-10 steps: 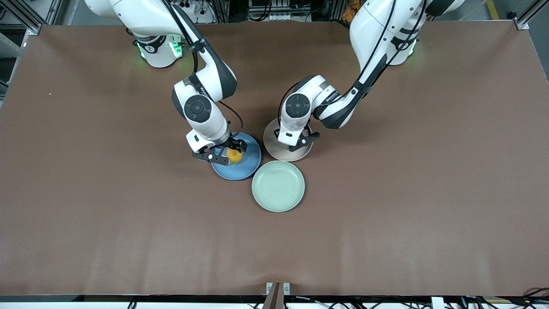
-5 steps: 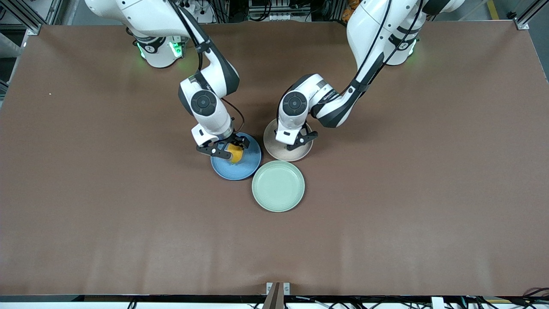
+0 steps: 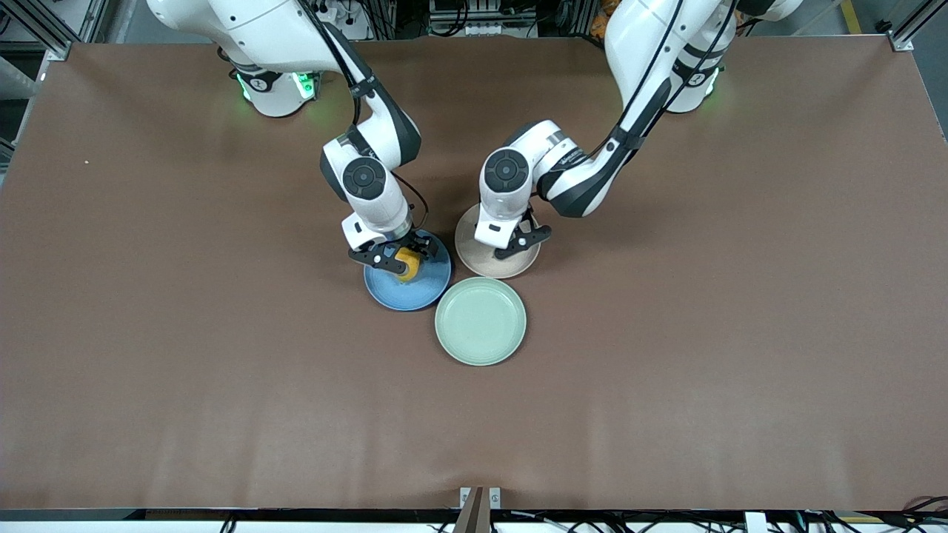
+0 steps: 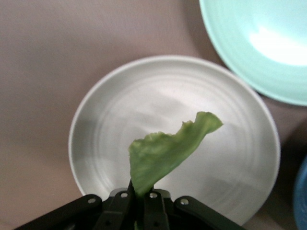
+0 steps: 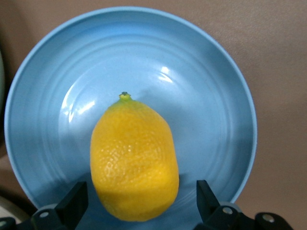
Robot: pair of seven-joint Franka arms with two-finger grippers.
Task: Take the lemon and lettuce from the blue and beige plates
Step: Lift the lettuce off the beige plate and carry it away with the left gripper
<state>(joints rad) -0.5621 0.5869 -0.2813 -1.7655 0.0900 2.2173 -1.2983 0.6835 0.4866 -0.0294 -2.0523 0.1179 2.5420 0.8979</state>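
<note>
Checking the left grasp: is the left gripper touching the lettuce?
Touching. In the left wrist view the left gripper has its fingers shut on the base of the lettuce, and the leaf stands out from them over the beige plate.

Brown table (image 3: 222, 355) fills the front view, surface matte, faintly creased; aluminium framing (image 3: 44, 26) above its upper corners; dark cable clutter (image 3: 474, 18) just above its top edge.

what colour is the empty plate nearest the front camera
Pale mint green: the round empty plate, clearest in the front view.
</note>
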